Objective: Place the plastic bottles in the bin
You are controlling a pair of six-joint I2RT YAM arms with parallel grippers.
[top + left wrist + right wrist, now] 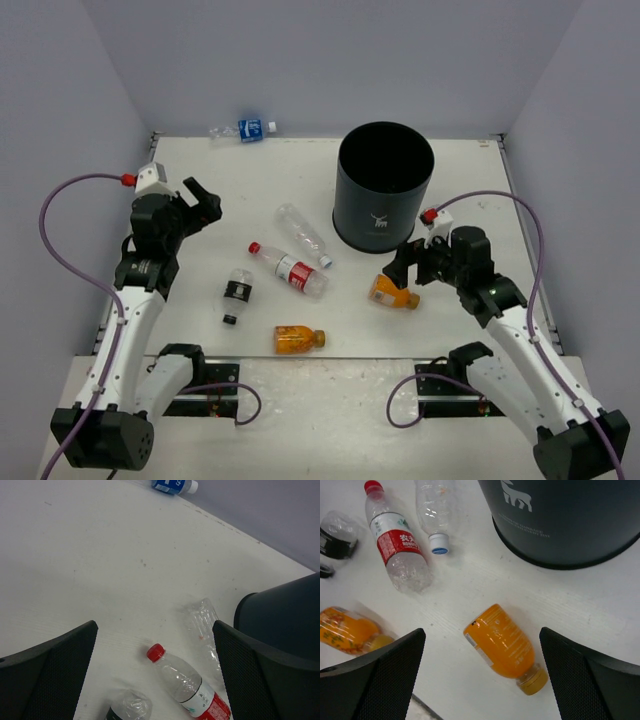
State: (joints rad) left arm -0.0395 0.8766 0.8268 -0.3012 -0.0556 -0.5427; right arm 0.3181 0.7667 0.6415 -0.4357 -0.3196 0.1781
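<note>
The black bin (384, 186) with a white deer logo stands at the back right; it also shows in the right wrist view (570, 520) and the left wrist view (285, 610). Six bottles lie on the table: blue-labelled (247, 130), clear unlabelled (303, 235), red-capped red-labelled (289, 269), black-labelled (237, 293), and two orange ones (298, 339) (393, 293). My right gripper (402, 268) is open above the right orange bottle (501, 642), which lies on the table below its fingers. My left gripper (203, 206) is open and empty, above the table left of the red-capped bottle (187, 685).
Grey walls enclose the white table (200, 180) on the left, back and right. The blue-labelled bottle lies against the back wall (174, 485). Purple cables loop beside both arms.
</note>
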